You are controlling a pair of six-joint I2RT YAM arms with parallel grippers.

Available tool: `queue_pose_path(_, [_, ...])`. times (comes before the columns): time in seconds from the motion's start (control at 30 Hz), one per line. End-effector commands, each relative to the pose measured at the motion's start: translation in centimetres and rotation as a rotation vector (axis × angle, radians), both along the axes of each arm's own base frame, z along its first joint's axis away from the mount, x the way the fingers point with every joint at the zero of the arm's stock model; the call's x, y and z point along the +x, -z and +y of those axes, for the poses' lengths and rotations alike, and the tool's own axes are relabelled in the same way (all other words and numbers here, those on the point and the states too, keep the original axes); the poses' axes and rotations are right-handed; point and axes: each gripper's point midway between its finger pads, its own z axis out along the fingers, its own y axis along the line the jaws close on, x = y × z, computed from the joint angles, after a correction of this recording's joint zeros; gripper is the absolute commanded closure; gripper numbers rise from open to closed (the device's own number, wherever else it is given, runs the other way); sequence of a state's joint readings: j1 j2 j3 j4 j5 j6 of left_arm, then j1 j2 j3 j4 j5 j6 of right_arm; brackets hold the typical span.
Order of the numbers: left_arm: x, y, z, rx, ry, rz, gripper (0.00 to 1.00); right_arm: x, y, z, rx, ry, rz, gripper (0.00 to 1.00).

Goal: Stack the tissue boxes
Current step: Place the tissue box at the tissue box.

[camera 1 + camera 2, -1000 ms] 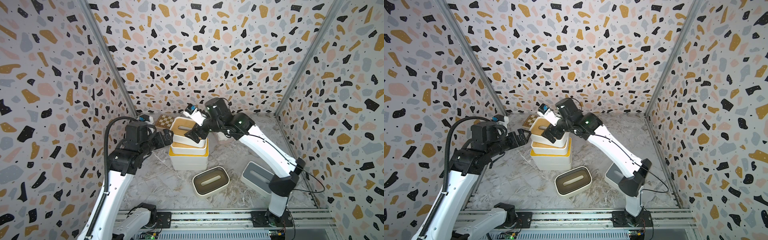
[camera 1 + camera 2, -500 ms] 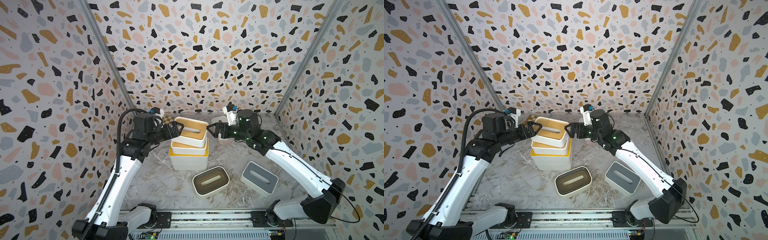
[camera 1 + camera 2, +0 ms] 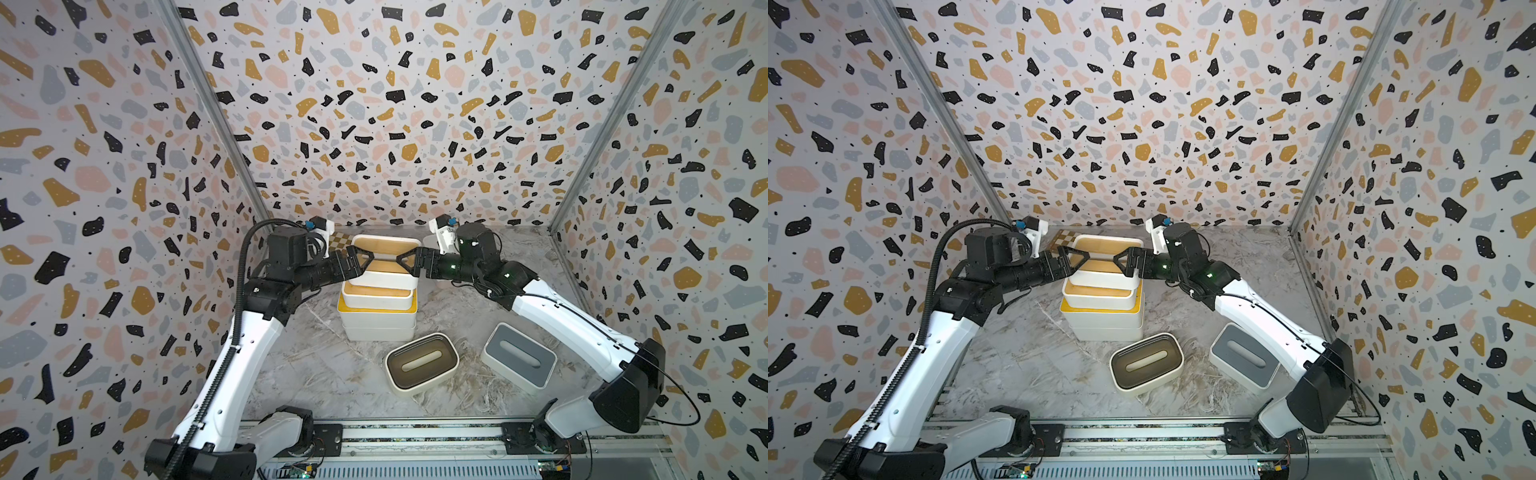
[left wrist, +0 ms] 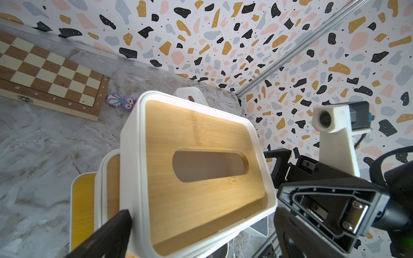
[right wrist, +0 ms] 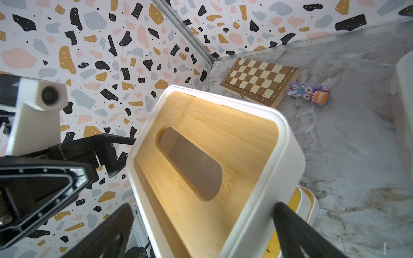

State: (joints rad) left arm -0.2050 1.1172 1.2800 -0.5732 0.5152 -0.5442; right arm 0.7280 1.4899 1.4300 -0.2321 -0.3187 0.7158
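As jaws (both pairs) flank it — box (image 3: pixel 384 245) tops stack (image 3: pixel 378 319).

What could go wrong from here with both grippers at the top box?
1. Top wood-lid box sits skewed on the stack; an uneven push from the left gripper or right gripper could slide it off.
2. Both stand open around its ends; closing off-centre might tilt it or topple the pile.
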Motion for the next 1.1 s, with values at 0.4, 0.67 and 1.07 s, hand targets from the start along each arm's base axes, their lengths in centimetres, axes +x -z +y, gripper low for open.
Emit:
queue_pose_path(0.4, [-2.3, -0.2, 0.4, 0.001, -0.011, -0.002, 0.0, -3.0, -3.7, 3.2, 0.05, -0.11, -0.053, 0.01])
queue_pose_path(0.67, [-2.3, -0.8, 0.8, 0.013, -0.037, -0.013, 0.01, -3.7, -3.8, 3.7, 0.048, -0.117, -0.052, 0.01])
queue_pose_path(1.07, [-2.4, -1.0, 0.5, -0.017, -0.024, -0.003, 0.0, -4.4, -4.0, 2.9, 0.059, -0.083, -0.049, 0.01])
